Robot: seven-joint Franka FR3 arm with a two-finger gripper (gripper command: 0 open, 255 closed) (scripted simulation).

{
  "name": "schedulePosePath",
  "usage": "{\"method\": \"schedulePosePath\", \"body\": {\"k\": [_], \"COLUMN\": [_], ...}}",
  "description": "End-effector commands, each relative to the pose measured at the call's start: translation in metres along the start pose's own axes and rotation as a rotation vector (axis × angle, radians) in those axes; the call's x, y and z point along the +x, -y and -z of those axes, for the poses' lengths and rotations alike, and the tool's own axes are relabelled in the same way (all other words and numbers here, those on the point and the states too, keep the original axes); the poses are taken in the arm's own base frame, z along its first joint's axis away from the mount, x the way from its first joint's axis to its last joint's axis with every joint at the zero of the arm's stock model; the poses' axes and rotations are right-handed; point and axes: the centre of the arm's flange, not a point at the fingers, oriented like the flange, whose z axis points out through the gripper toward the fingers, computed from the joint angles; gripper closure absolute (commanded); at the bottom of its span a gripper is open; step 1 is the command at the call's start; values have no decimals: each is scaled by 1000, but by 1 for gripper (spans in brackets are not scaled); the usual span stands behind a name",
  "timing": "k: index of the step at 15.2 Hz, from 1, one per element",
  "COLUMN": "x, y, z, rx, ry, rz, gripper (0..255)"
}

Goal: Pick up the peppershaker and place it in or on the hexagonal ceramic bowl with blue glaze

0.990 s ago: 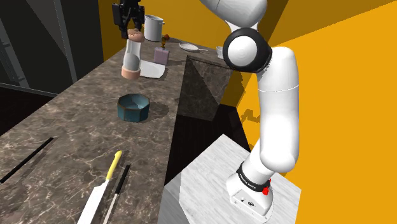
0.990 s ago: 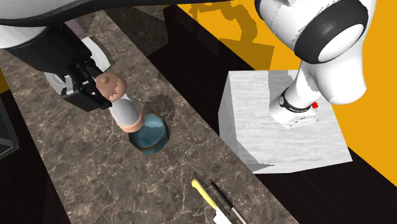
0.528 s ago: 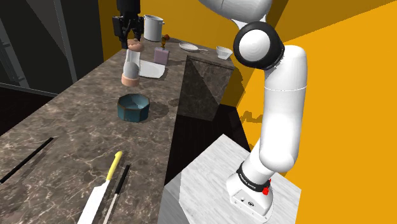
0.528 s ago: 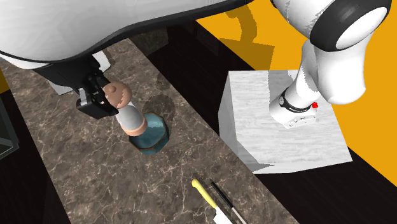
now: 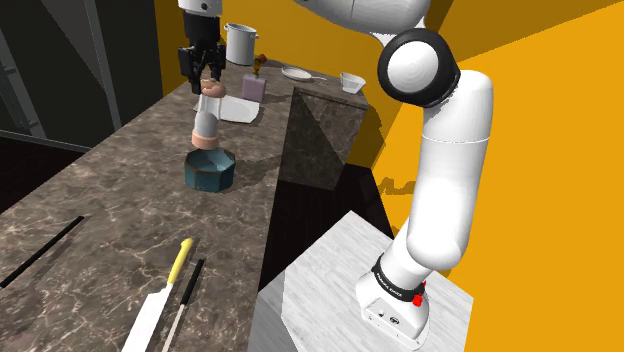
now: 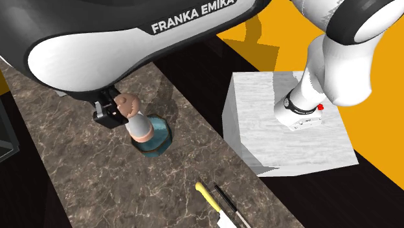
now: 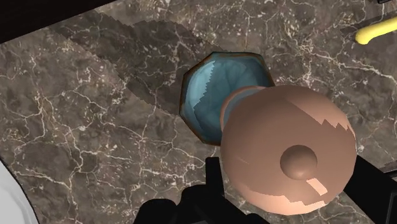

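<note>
Shoulder view: the black gripper clamps the peppershaker by its top, upright just above the blue hexagonal bowl on the marble counter. Second exterior view: its base overlaps the bowl's rim. Wrist view: the bowl lies beneath the clasped shaker.

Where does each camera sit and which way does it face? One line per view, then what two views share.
Shoulder view: beside the stand, looking along the counter; arm, jaws on shaker.
Second exterior view: above the counter, looking down; arm link, stand.
Wrist view: on the hand, looking down at the bowl; jaws.
Shared: shoulder and wrist views both show shaker and bowl.
</note>
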Motion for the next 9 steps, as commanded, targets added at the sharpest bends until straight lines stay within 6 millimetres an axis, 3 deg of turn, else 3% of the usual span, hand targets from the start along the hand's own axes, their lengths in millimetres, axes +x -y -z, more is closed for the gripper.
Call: {"method": "schedulePosePath", "body": {"k": [1,9], "x": [1,4], "y": [0,0], "z": [-11,-51], "rx": [0,0], "ry": [-1,-1], "rz": [0,0], "gripper": [255,255]}}
